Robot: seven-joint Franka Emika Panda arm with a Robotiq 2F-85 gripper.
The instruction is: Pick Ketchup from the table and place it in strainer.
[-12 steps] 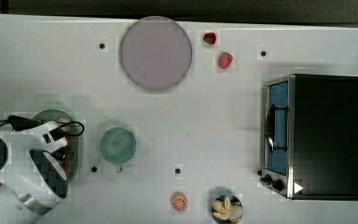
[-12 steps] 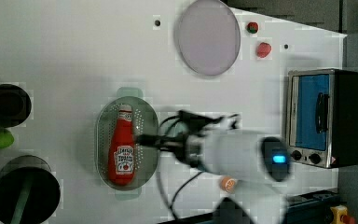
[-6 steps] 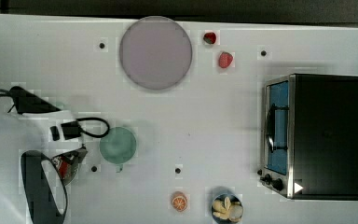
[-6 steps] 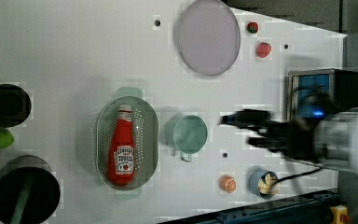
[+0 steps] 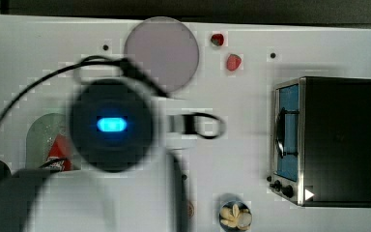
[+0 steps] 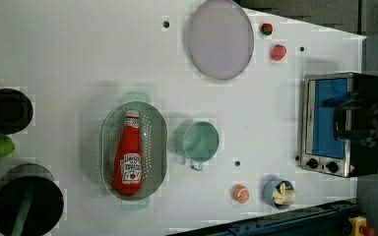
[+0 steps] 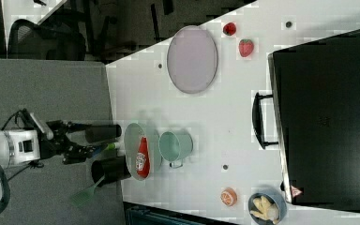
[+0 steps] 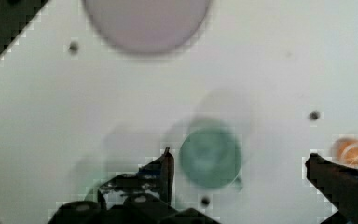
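The ketchup lies on its side inside the strainer, cap towards the round plate and base away from it, so the placing looks done. The small green cup stands just beside the strainer, on the side facing the toaster oven. In the wrist view the claw is spread wide with nothing between its fingers, hanging above the cup rather than over the strainer. The main risk, as I judge it, is a low sweep of the arm clipping the cup or the strainer's rim and tipping the bottle out. The trailing cable could also snag something.
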